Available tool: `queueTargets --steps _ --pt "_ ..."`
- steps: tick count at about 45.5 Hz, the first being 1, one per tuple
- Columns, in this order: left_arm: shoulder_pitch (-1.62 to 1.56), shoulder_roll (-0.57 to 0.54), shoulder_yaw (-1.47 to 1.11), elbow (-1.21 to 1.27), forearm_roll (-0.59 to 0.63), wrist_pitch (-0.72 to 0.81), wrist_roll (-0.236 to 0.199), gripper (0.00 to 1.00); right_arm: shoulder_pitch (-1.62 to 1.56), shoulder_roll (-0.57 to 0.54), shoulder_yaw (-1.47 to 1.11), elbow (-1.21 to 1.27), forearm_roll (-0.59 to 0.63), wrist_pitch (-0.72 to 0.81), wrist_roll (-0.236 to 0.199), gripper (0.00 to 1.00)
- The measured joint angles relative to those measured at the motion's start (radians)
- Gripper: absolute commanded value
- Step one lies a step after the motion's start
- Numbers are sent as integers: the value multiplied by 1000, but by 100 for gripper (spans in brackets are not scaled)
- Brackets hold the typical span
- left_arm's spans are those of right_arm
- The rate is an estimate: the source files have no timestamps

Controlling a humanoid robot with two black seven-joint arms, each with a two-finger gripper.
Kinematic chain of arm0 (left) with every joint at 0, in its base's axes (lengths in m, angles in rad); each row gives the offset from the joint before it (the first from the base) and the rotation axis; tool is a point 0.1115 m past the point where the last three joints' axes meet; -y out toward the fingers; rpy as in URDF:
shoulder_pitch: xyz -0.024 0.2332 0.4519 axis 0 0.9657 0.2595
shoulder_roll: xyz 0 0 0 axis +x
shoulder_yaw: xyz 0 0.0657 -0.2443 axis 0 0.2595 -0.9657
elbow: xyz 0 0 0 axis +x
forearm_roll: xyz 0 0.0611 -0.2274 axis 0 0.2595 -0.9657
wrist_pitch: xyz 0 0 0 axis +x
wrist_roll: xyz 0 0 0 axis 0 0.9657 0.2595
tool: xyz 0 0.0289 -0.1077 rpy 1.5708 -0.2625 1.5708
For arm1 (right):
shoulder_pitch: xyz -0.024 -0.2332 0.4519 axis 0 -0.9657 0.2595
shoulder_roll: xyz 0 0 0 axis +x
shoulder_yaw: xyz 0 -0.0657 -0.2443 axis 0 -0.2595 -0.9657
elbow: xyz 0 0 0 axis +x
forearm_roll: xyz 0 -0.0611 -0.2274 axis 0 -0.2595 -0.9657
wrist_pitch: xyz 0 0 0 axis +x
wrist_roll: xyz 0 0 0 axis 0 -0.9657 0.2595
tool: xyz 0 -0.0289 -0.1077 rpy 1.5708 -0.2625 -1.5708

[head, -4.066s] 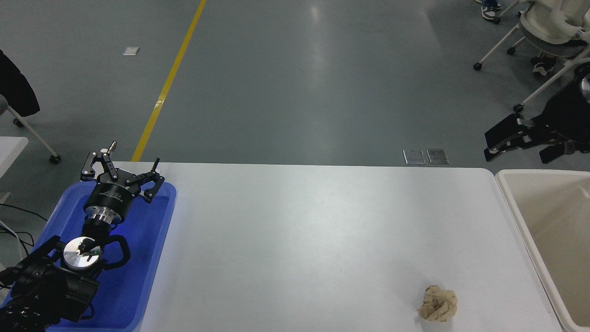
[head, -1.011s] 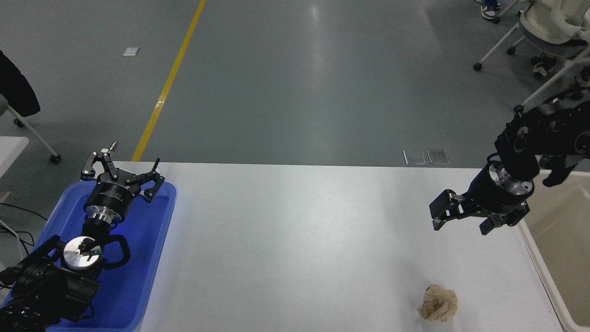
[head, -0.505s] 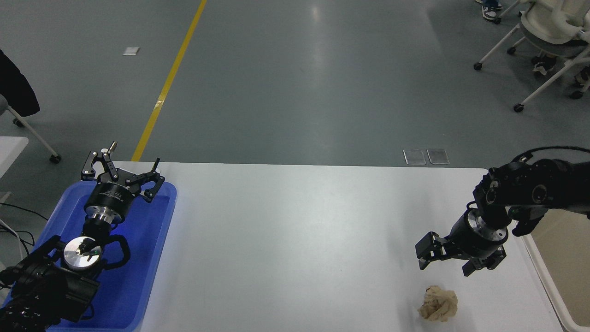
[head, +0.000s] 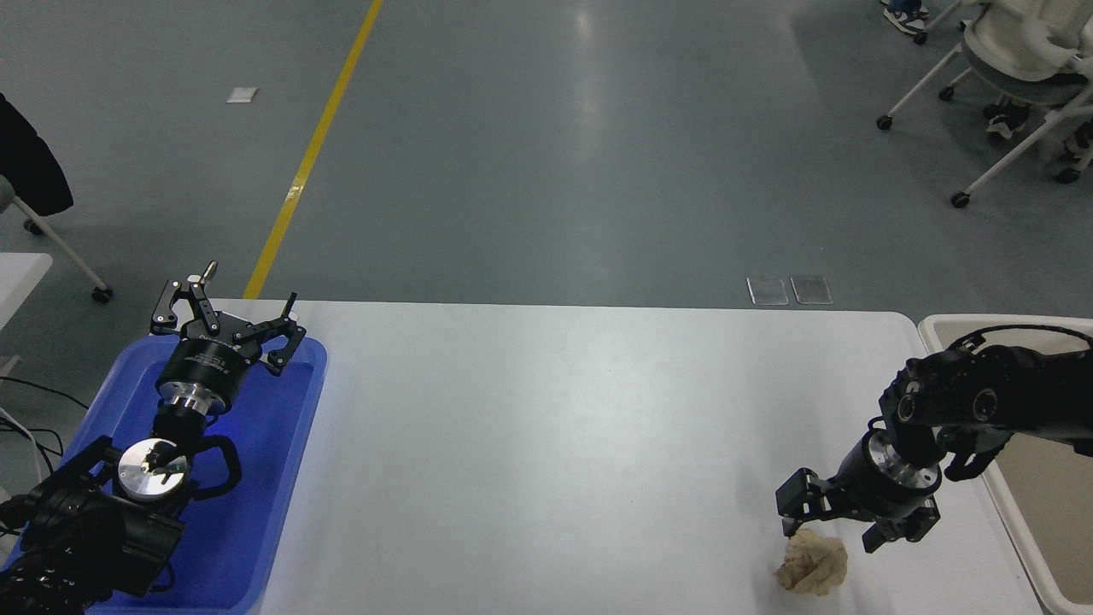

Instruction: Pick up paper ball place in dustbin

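The tan crumpled paper ball (head: 811, 564) lies on the white table (head: 546, 444) near its front right corner. My right gripper (head: 832, 525) is open and sits just above the ball's far side, one finger at the ball's upper left and the other to its right. The cream-white dustbin (head: 1016, 538) stands off the table's right edge, partly hidden by my right arm. My left gripper (head: 226, 320) is open and parked over the blue tray at the lower left.
A shallow blue tray (head: 256, 521) lies at the table's left end under my left arm. Office chairs (head: 1016, 60) stand on the grey floor at the far right. A yellow floor line (head: 316, 145) runs beyond the table.
My right arm has come in from the right, swung over the dustbin and dropped toward the table's front, down to the paper ball. The ball and left arm have not moved.
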Motion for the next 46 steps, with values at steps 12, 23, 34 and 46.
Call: queueTargets --steps 12,23,34,46 --pt "0 0 0 0 0 0 0 100 -52 4 33 -42 0 -1 0 98" --pt "0 0 0 0 0 0 0 100 -90 13 43 -77 0 -2 0 20" --pt "-1 0 0 0 0 0 0 100 -88 19 33 -70 -1 28 -8 0" --pt "-1 0 0 -1 0 0 1 100 17 -18 27 -53 -1 92 -17 0"
